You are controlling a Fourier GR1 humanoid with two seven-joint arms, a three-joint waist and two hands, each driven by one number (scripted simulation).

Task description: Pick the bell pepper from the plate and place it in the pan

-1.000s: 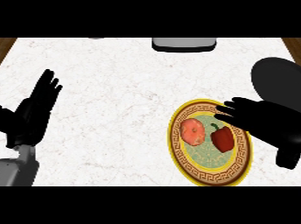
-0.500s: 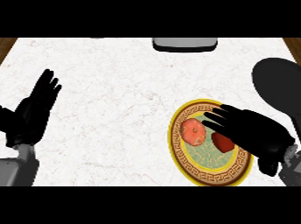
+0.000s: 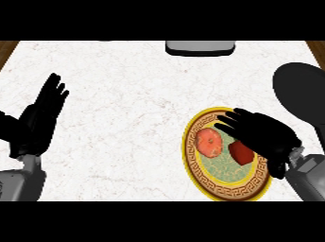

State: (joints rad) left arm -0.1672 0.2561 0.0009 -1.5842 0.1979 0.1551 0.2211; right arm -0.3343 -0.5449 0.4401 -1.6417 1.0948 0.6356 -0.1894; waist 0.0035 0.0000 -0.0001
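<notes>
Fingers point(image 3: 228, 124) of my right hand point(image 3: 263, 137) were spread and fairly straight over the plate point(image 3: 225, 190), hovering above the bell pepper point(image 3: 240, 153) without closing on it. That red pepper lay on the plate's right half, partly hidden under my palm, just beside a rounder red-orange fruit point(image 3: 209, 142) to its left. The black pan point(image 3: 310, 99) sat on the white worktop point(image 3: 137, 94) near the plate's right, handle pointing toward me. My left hand point(image 3: 36, 120) rested open at the left edge, fingers up.
</notes>
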